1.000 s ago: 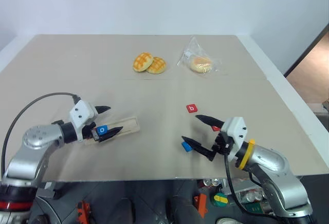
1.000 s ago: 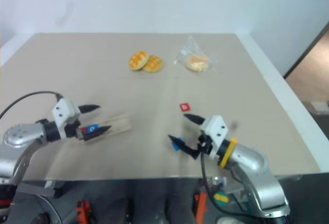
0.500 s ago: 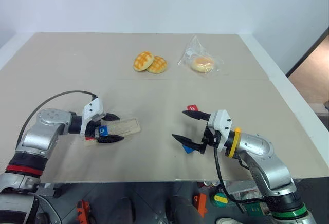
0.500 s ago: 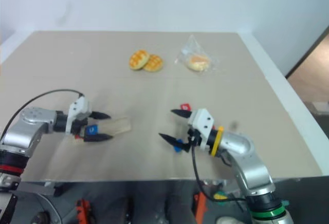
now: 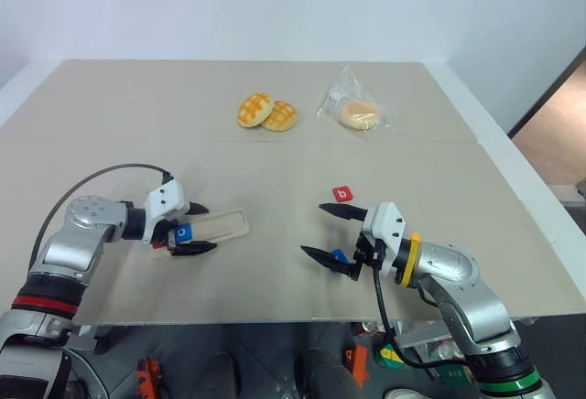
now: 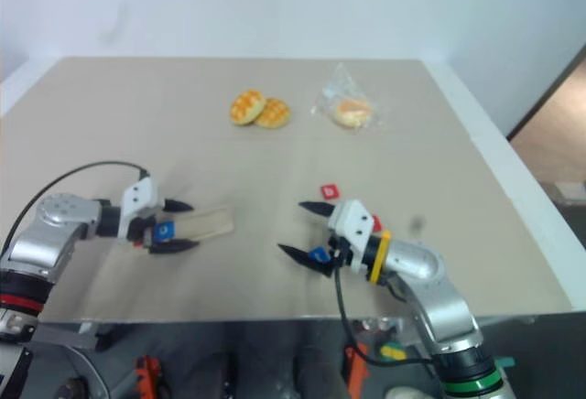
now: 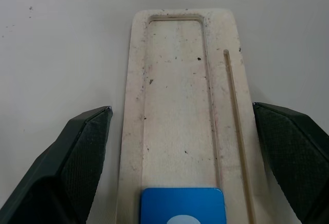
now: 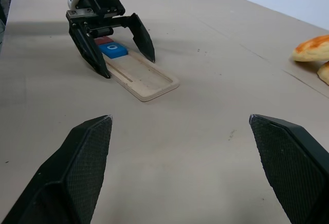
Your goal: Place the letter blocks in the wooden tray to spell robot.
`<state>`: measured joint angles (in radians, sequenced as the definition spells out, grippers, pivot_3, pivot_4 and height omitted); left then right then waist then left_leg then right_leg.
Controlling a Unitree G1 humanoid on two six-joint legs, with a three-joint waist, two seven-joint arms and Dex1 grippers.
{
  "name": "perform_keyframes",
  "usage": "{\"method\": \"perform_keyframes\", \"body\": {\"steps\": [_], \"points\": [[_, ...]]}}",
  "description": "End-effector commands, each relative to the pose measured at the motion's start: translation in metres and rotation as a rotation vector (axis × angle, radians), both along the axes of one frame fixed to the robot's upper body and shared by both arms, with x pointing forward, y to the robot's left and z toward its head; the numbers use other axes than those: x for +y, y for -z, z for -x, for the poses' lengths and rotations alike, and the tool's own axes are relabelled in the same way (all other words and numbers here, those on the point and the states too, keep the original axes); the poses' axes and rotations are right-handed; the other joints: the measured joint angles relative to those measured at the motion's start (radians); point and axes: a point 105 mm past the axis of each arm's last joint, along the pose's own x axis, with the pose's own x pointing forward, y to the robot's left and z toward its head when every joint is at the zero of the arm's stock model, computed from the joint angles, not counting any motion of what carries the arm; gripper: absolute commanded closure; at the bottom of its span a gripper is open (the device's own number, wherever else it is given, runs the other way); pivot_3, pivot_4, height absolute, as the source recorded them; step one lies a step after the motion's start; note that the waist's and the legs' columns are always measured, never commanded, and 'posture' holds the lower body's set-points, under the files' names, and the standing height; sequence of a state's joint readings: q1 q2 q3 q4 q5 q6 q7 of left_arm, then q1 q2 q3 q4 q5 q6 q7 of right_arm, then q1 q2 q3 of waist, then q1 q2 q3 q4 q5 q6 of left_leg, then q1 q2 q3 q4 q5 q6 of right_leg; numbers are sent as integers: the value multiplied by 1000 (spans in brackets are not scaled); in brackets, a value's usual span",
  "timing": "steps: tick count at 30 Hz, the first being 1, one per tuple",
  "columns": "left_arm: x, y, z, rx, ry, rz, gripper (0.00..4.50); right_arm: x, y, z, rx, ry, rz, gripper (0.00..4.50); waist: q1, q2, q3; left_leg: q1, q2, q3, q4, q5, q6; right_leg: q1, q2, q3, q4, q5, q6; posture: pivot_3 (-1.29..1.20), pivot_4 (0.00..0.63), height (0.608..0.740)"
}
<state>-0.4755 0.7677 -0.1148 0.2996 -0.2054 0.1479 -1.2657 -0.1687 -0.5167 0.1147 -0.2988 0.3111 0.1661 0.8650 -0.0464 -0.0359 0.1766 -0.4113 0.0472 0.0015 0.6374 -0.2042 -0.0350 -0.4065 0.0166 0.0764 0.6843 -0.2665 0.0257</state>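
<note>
Left gripper (image 5: 189,228) fingers spread wide, straddling the near end of the wooden tray (image 5: 220,225), one finger off each long edge, holding nothing. Tray's long axis ran straight out from between those fingers. A blue "o" block (image 7: 183,205) sat in the groove between the fingertips; a red block (image 8: 103,40) lay just behind it, closer to the wrist.

Right gripper (image 5: 328,231) also wide and empty, aimed toward the tray, well apart from it. Another blue block (image 5: 339,256) lay right between its fingers, close under the lower one; a red "b" block (image 5: 342,194) sat just beyond the upper fingertip. Right arm is clearly the nearer one for both loose blocks, my read.

Tray: pale raw wood, speckled, shallow rectangular recess, rounded corners, thin slot along one side. Blocks: flat glossy squares, white lettering. Finger pads (image 7: 85,147): black, knurled.
</note>
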Motion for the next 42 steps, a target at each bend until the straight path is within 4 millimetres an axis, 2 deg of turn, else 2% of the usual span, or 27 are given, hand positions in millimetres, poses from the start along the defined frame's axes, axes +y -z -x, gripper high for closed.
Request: {"method": "perform_keyframes", "body": {"steps": [1,4,8,11,13,14,16,18,22,26,33,42], "points": [[14,16,5,67,-63,-1,399,-1,-12,1,-53,-7,-6,0,-1,0,0,0,0,0,0,0,0,0,0,0,0,0,0,0,150,740],[15,22,11,117,-58,5,1187,-3,-11,2,-49,-6,2,0,-1,0,0,2,1,0,0,0,0,1,1,0,0,0,-1,0,150,740],[10,21,11,106,-38,-3,1236,-4,-9,2,-44,-6,7,0,-2,1,-1,3,2,1,0,0,0,1,3,1,2,0,-2,0,150,740],[-4,15,5,57,-5,-29,1236,-5,-10,1,-48,-2,8,0,-1,1,-1,3,2,1,-1,0,0,1,3,1,2,0,-2,0,150,740],[-23,5,3,19,50,-43,1236,-6,-11,0,-52,2,10,0,0,2,-1,3,2,1,-1,0,0,1,3,1,2,0,-2,0,150,740],[-40,-4,-1,-22,95,-56,1236,-7,-11,-1,-53,5,12,0,1,2,-1,3,2,1,-1,0,0,1,3,1,2,0,-2,0,150,740],[-61,-16,-3,-69,142,-78,1236,-9,-11,-2,-55,9,16,0,10,2,-1,3,2,1,0,0,0,2,2,1,2,0,-2,0,150,740],[-78,-19,-4,-92,176,-105,1236,-13,-9,-2,-52,16,21,0,22,1,-1,2,-1,0,2,1,0,3,0,0,1,0,0,0,150,740],[-98,-15,1,-65,213,-119,1236,-17,-6,1,-45,20,29,0,16,1,-1,-2,-2,1,3,1,1,0,0,3,-1,1,3,0,150,740],[-104,-4,4,-58,243,-153,1236,-21,-5,2,-40,29,35,0,15,1,-1,-2,0,-1,2,1,1,0,2,1,0,0,2,0,150,740],[-130,-9,-1,-68,273,-111,1236,-25,-1,5,-34,38,45,0,20,1,-1,-3,-3,-3,4,1,1,2,0,0,0,1,3,0,150,740],[-128,-8,-7,-58,316,-129,1236,-27,0,5,-32,45,48,0,20,1,-1,-3,-2,-2,4,1,1,1,1,0,0,1,3,0,150,740]]}}
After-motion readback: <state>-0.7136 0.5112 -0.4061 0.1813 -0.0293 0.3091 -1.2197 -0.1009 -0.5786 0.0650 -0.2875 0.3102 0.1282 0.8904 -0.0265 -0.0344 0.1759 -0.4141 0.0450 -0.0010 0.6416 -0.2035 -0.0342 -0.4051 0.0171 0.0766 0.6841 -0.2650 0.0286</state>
